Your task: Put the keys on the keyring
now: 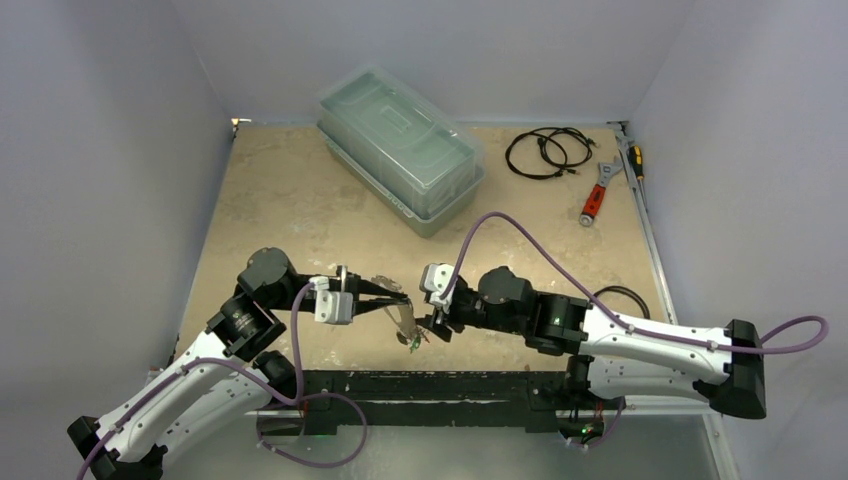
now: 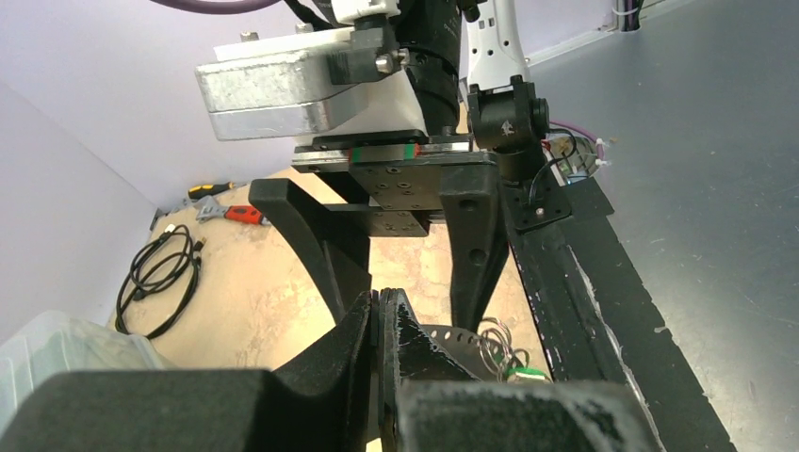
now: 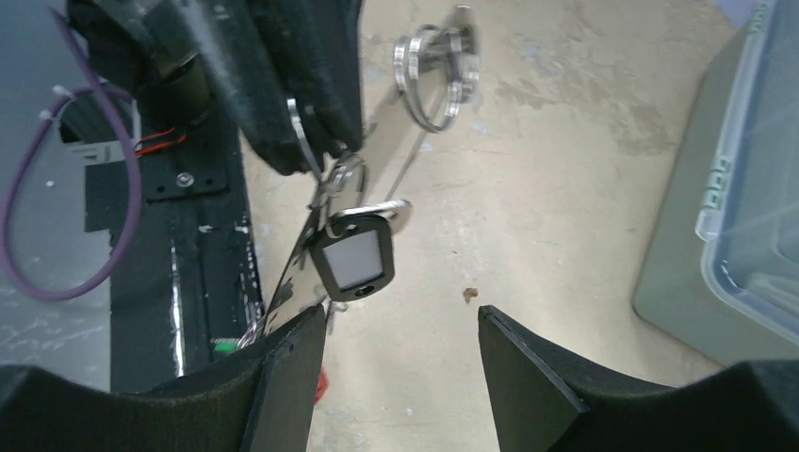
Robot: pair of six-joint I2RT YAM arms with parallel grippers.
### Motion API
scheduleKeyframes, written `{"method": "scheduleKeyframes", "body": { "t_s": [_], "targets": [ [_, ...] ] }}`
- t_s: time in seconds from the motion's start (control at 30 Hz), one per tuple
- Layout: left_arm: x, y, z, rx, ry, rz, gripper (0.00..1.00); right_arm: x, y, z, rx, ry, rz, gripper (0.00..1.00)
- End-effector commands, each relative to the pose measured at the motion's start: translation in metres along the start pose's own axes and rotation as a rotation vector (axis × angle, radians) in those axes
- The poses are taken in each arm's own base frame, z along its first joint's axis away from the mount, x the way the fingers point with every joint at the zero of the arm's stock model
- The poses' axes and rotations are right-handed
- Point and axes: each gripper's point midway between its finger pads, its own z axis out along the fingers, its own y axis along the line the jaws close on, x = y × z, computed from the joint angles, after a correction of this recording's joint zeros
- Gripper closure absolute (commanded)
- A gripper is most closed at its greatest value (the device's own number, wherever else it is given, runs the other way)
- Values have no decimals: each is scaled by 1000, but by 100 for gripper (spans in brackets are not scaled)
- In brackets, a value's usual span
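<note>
left gripper (image 1: 398,297) pinching keyring (image 1: 405,321), keys (image 3: 353,258) with black tag dangling at it, right gripper (image 3: 400,318) spread just right of them

A clear-lidded, grey-green plastic box (image 1: 400,150) sits on the tan table (image 1: 280,200), well beyond the fingers (image 1: 380,290) of the left gripper (image 1: 404,297). In the right wrist view it stands outside one of the fingers (image 3: 532,377) of the right gripper (image 3: 403,325), and a small brown speck (image 3: 467,295) lies just ahead of the gap between them. Far past them, a coiled black cable (image 1: 545,152), a red-handled wrench (image 1: 596,198) and a yellow-and-black-handled screwdriver (image 1: 634,160) lie near one another.
</note>
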Motion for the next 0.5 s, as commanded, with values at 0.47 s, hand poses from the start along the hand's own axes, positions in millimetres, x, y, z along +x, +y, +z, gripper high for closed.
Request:
{"method": "scheduleKeyframes", "body": {
  "t_s": [0.47],
  "targets": [
    [-25, 14, -2, -61, -53, 87, 100, -67, -1, 4, -12, -232, 26, 38]
  ]
}}
